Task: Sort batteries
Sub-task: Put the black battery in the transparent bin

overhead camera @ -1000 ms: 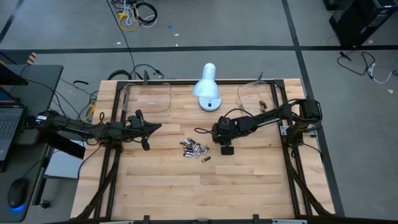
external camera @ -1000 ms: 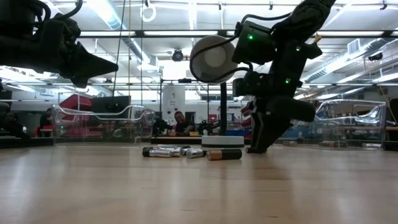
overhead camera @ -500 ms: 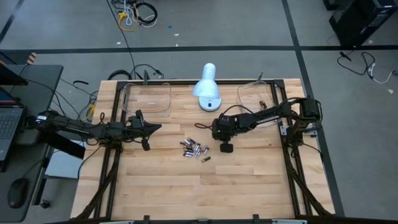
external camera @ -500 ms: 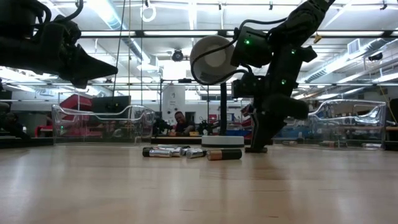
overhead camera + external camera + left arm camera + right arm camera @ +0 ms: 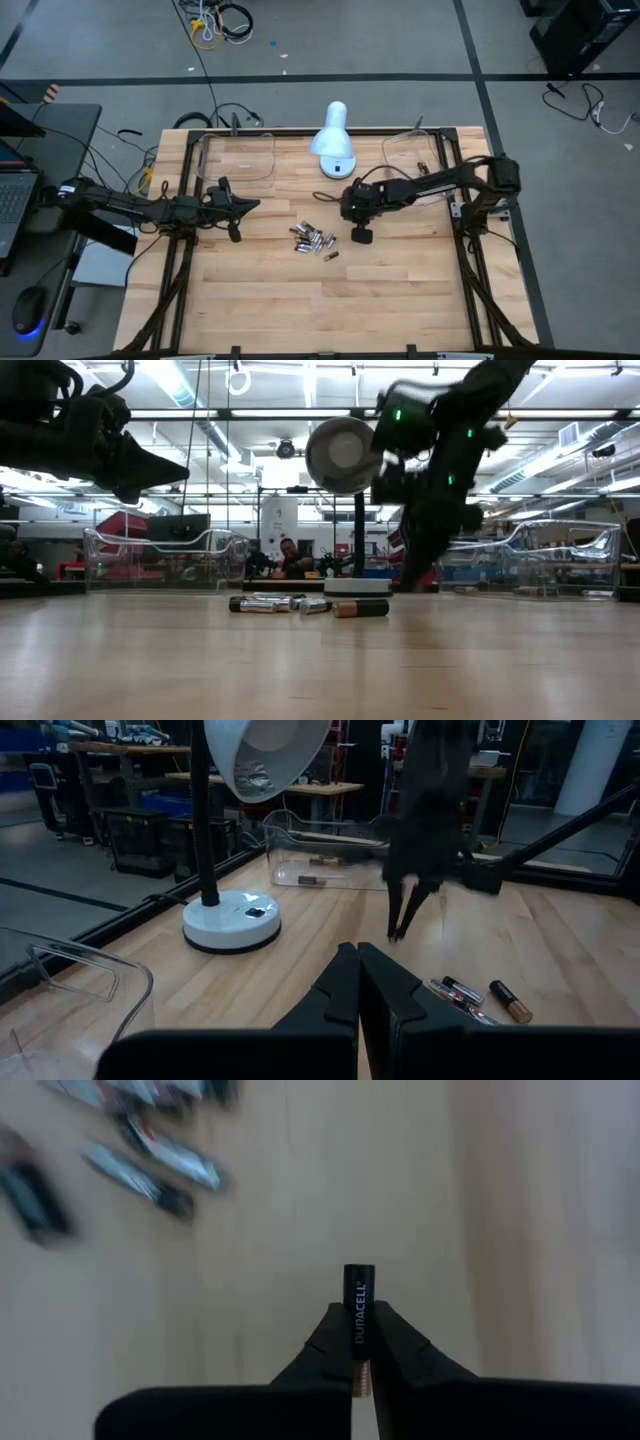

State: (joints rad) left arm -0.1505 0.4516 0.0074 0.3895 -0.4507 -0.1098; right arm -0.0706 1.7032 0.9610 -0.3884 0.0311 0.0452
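The batteries (image 5: 315,240) lie in a small heap on the wooden table, near its middle; the low view shows the heap (image 5: 300,604) lying flat. My right gripper (image 5: 360,235) hangs just right of the heap, shut on one black-and-copper battery (image 5: 357,1295). More batteries (image 5: 150,1160) blur past behind it in the right wrist view. My left gripper (image 5: 238,207) waits shut above the table's left part, pointing toward the heap (image 5: 470,995). Two batteries lie in the right clear tray. My right gripper pinches the battery's sides (image 5: 357,1335) between its two fingertips. The battery lies along the fingers: its black end (image 5: 357,1272) sticks out past the tips, and its copper end (image 5: 358,1372) sits back between them. The fingers (image 5: 412,580) come from above, pointing down, off the table.
A white desk lamp (image 5: 333,140) stands at the far middle of the table. Clear plastic trays sit at the far left (image 5: 238,155) and far right (image 5: 415,155). The near half of the table (image 5: 320,310) is bare wood.
My right gripper has shut on a battery that lay just right of the heap. It has then risen off the table with it and drifted slightly toward the table's left and far edges. The heap has stayed put.
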